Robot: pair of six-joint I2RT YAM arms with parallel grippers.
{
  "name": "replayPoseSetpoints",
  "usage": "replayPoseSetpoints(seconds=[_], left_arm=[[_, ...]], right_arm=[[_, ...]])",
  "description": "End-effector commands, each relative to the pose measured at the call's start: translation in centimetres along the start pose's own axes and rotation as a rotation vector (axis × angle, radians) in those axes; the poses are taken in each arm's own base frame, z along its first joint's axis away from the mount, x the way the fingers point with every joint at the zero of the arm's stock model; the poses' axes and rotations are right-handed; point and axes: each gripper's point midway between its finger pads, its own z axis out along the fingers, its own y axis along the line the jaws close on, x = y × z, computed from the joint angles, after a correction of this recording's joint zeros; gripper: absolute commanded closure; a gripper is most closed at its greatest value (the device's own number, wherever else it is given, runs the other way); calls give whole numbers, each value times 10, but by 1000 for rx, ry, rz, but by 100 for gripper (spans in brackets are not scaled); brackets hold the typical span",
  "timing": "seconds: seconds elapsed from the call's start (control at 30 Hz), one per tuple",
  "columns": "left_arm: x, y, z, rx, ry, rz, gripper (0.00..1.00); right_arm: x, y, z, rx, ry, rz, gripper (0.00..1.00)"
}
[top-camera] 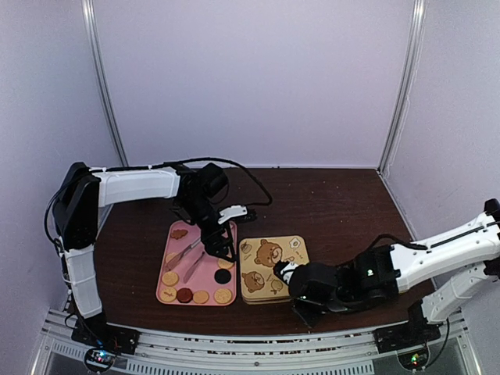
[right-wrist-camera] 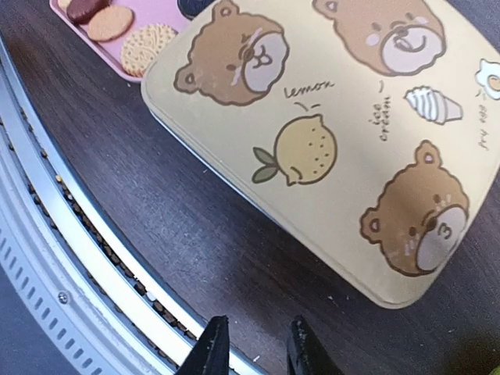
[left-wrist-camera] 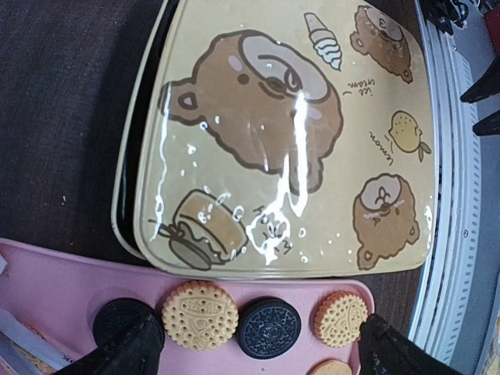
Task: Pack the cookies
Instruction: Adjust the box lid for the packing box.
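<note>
The cookies [top-camera: 201, 297] lie on a pink tray [top-camera: 166, 258]: round tan ones, a few dark ones. My left gripper [top-camera: 221, 254] hangs over the tray's right side, wide open and empty. In the left wrist view its fingers [left-wrist-camera: 129, 348] bracket a tan cookie [left-wrist-camera: 200, 315], a black cookie [left-wrist-camera: 269, 328] and another tan cookie [left-wrist-camera: 341, 318]. A yellow tin with a bear-print lid [top-camera: 273, 269] sits shut, right of the tray. My right gripper [top-camera: 305, 312] is low by the tin's front right corner, its fingers [right-wrist-camera: 212, 351] a little apart over bare table, holding nothing.
Metal tongs [top-camera: 187, 254] lie on the pink tray left of my left gripper. The metal rail at the table's near edge [right-wrist-camera: 70, 234] runs just in front of my right gripper. The tin lid also shows in both wrist views [left-wrist-camera: 273, 133] [right-wrist-camera: 351, 133].
</note>
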Motion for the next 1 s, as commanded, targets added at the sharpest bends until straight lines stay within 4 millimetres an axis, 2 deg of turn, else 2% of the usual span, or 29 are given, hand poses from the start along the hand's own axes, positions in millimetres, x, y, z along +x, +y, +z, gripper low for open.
replayPoseSetpoints(seconds=[0.0,0.13,0.33,0.6,0.97], left_arm=[[-4,-3,-6,23,-14,-9,9],[-3,-5,-8,26,-10,-11,9],[1,-7,-14,39,-15,-19,9],[1,-8,-24,35,-30,-21,8],[6,-9,-18,54,-19,-29,8]], right_arm=[[-11,10,15,51,-13,-34,74],[-16,12,29,90,3,-89,75],[-26,4,44,126,21,-137,77],[-46,-15,46,184,17,-163,78],[-62,-6,43,162,-3,-171,77]])
